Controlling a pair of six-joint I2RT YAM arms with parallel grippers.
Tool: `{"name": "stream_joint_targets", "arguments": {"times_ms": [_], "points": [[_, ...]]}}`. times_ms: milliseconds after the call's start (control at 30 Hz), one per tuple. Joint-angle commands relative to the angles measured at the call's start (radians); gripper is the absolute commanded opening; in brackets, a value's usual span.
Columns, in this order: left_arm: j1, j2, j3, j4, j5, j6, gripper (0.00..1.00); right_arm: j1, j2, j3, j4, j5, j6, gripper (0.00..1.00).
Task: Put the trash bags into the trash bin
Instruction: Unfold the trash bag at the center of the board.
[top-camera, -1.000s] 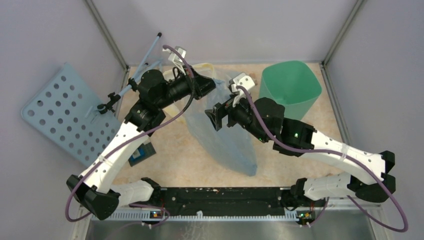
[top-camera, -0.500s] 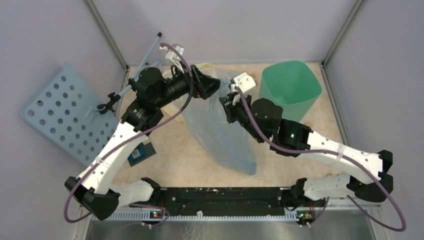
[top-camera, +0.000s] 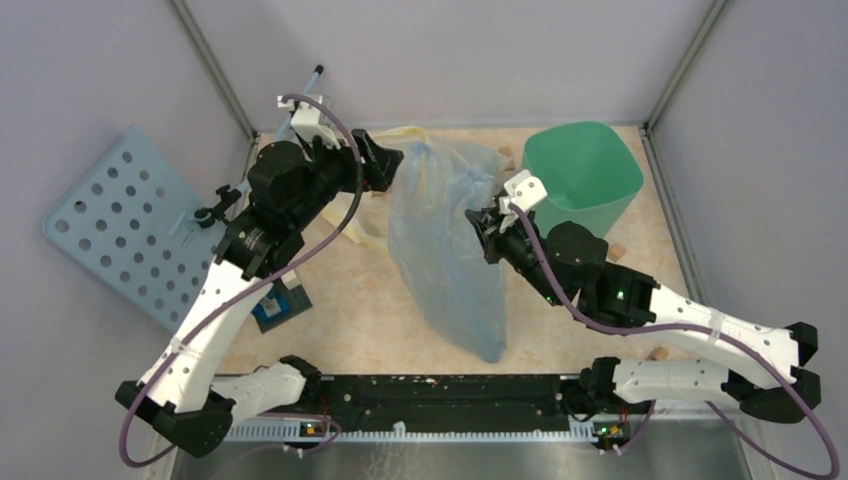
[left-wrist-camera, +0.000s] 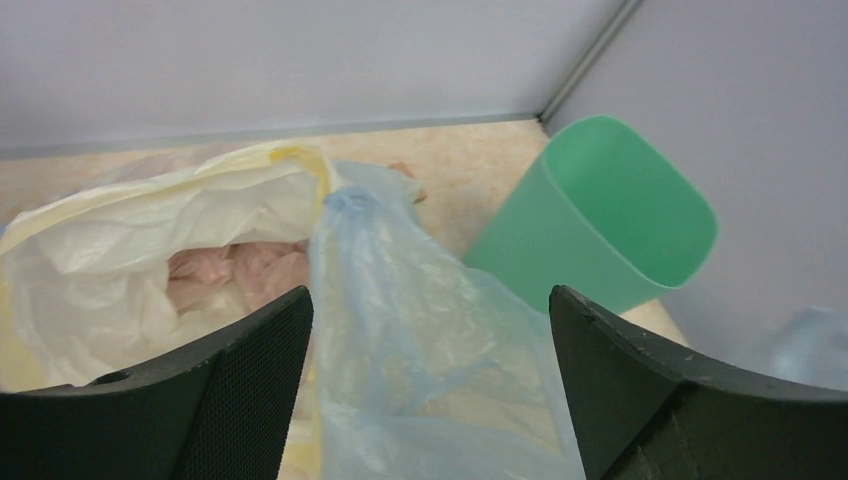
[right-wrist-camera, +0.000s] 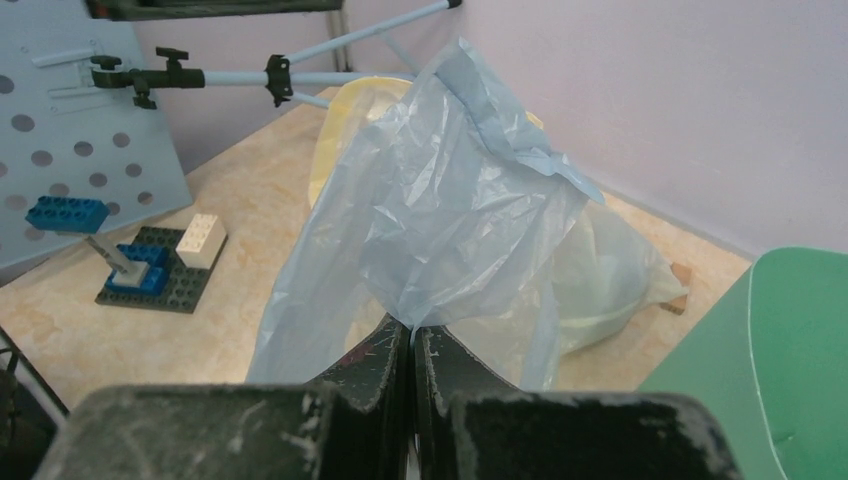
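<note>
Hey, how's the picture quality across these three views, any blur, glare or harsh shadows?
Top external: soft, even light, no glare, all sharp. Left wrist: the pale-blue bag close to the lens looks soft, the green bin crisper. Right wrist: the bag's creases are sharp, and so are the right gripper's fingertips.

Your top view looks down from above and behind the arms, their bases at the bottom edge, and takes in the whole table (top-camera: 350, 300). Your left wrist view sits close, facing the far right corner past the left gripper (left-wrist-camera: 428, 300) at the bottom. Your right wrist view faces the far left corner over the right gripper (right-wrist-camera: 412, 335), bottom centre. All 3 share the pale-blue bag (top-camera: 450, 250) and green bin (top-camera: 580, 175).
</note>
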Motion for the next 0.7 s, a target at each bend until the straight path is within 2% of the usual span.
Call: {"name": "stream_joint_targets", "arguments": {"times_ms": [0, 167, 300, 567, 667], "points": [[0.036, 0.077, -0.052, 0.021, -0.030, 0.050, 0.91, 0.006, -0.071, -0.037, 0.063, -0.051, -0.048, 0.00], [0.044, 0.166, -0.089, 0.121, 0.013, 0.121, 0.98, 0.005, -0.101, -0.062, 0.078, -0.071, -0.063, 0.00], [0.046, 0.249, -0.063, 0.153, 0.019, 0.158, 0.98, 0.005, -0.098, -0.065, 0.081, -0.094, -0.066, 0.00], [0.091, 0.423, 0.025, 0.170, 0.159, 0.109, 0.91, 0.005, -0.080, -0.071, 0.076, -0.114, -0.071, 0.00], [0.110, 0.457, 0.034, 0.187, 0.201, 0.100, 0.85, 0.005, -0.083, -0.071, 0.069, -0.109, -0.071, 0.00]]}}
